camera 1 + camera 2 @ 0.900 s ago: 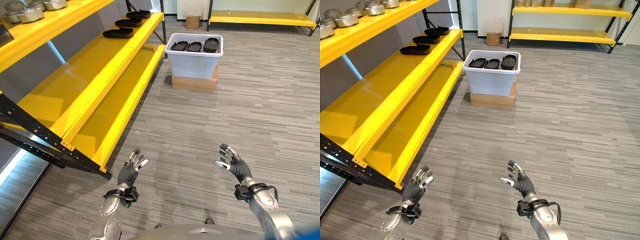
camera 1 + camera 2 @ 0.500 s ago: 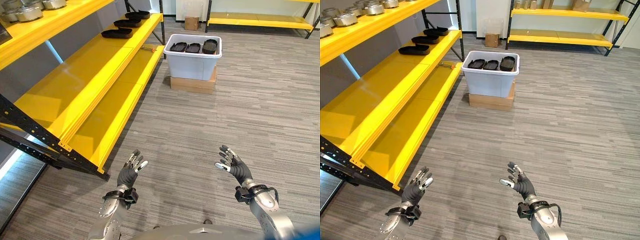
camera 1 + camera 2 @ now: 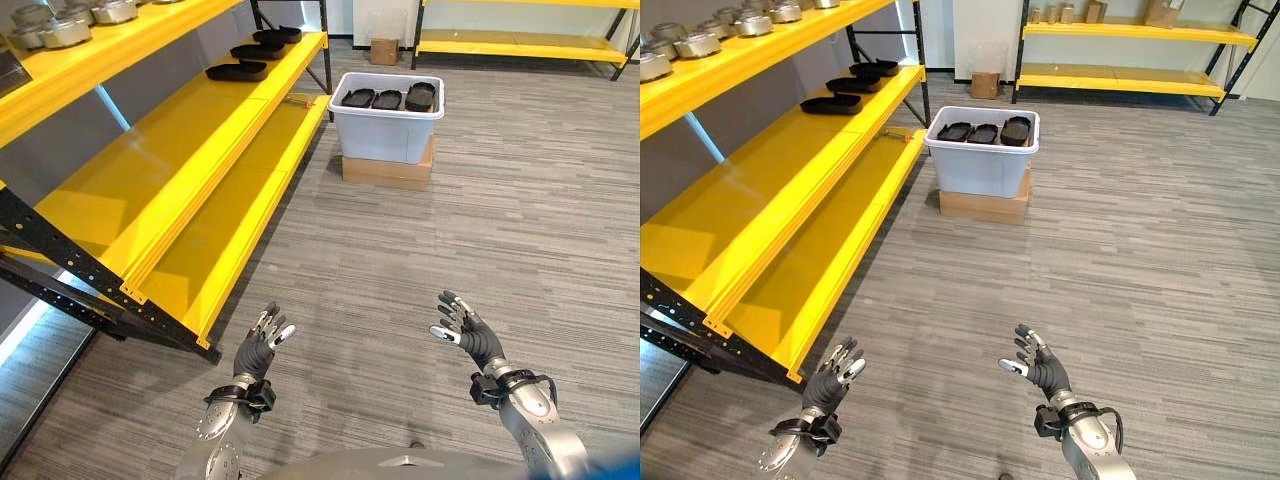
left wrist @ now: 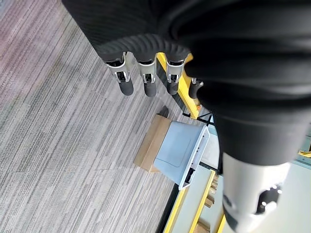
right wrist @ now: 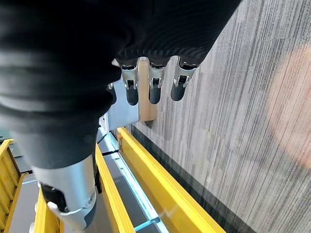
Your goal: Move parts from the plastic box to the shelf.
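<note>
A white plastic box [image 3: 387,125] stands on a cardboard carton [image 3: 386,170] far ahead on the floor. Three black parts [image 3: 388,98] lie in it. More black parts [image 3: 237,70] rest on the far end of the yellow shelf [image 3: 170,150] along my left. My left hand [image 3: 258,345] and right hand [image 3: 467,331] are both held low in front of me, open with fingers spread, nothing in them. In the left wrist view the white box [image 4: 182,155] shows past the fingers [image 4: 127,87].
The yellow rack's lower board [image 3: 230,235] and black frame [image 3: 90,300] jut out at my left. Metal parts [image 3: 700,42] sit on the upper shelf. Another yellow shelf [image 3: 1120,80] and a small carton [image 3: 987,84] stand at the far wall. Grey carpet lies between me and the box.
The view has shifted slightly as the camera moved. Both hands stay open and in about the same places.
</note>
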{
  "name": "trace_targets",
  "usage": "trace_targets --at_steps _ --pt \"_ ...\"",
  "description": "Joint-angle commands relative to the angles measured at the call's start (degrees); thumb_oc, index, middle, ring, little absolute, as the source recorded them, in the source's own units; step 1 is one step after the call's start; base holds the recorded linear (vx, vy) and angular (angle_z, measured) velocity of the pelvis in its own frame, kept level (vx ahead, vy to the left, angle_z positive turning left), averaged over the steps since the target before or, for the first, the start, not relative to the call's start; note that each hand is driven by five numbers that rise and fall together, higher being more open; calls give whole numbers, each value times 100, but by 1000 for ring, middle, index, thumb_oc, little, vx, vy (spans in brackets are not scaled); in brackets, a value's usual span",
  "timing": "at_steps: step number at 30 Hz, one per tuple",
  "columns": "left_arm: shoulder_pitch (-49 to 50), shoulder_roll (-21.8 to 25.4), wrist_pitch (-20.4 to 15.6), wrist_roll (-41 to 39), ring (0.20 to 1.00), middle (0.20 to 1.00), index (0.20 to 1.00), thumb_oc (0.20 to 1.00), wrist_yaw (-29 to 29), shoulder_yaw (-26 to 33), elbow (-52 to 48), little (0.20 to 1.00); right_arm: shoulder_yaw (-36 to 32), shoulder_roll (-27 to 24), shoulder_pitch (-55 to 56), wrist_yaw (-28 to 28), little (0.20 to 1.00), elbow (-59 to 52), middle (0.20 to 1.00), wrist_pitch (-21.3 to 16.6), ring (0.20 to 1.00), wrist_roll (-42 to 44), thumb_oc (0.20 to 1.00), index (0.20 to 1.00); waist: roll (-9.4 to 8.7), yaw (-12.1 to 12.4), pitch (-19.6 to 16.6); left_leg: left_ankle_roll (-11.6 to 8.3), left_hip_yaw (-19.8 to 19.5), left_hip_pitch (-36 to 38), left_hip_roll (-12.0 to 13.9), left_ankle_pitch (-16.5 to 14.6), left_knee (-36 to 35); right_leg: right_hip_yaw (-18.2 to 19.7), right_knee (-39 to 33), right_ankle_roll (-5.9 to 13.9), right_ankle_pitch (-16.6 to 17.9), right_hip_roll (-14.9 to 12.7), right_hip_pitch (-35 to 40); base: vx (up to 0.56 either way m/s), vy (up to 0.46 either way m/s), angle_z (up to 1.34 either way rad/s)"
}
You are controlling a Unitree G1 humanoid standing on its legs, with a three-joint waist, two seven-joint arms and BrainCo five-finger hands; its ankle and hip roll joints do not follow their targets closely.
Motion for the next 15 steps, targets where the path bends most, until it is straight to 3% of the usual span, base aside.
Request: trace_targets --at_steps 1,8,12,15 --pt "-302 256 -245 116 1000 1000 1000 1000 -86 51 -86 1000 -39 -63 -181 23 1000 -65 1000 -273 1000 195 1000 1000 -221 -7 -236 -56 -3 -89 193 102 30 141 92 253 235 -301 26 0 0 0" --pt "-332 217 -230 -231 1000 1000 1000 1000 -155 52 -226 1000 -69 -74 -176 3 1000 -69 1000 -266 1000 143 1000 1000 -199 -31 -244 -51 -8 -68 192 81 30 138 193 253 180 -313 18 0 0 0" --pt "-405 226 -225 -364 1000 1000 1000 1000 -172 56 -233 1000 -93 -145 -268 17 1000 -19 1000 -268 1000 132 1000 1000 -151 -50 -196 -59 -39 -24 270 120 35 200 634 197 -10 -234 -161 -11 -40 0" --pt "-508 271 -235 -433 1000 1000 1000 1000 -171 24 -251 1000 -117 -198 -363 22 1000 -16 1000 -292 1000 161 1000 1000 -166 -66 -100 -111 -108 -255 407 100 443 273 984 85 -162 -81 -369 -53 -99 2"
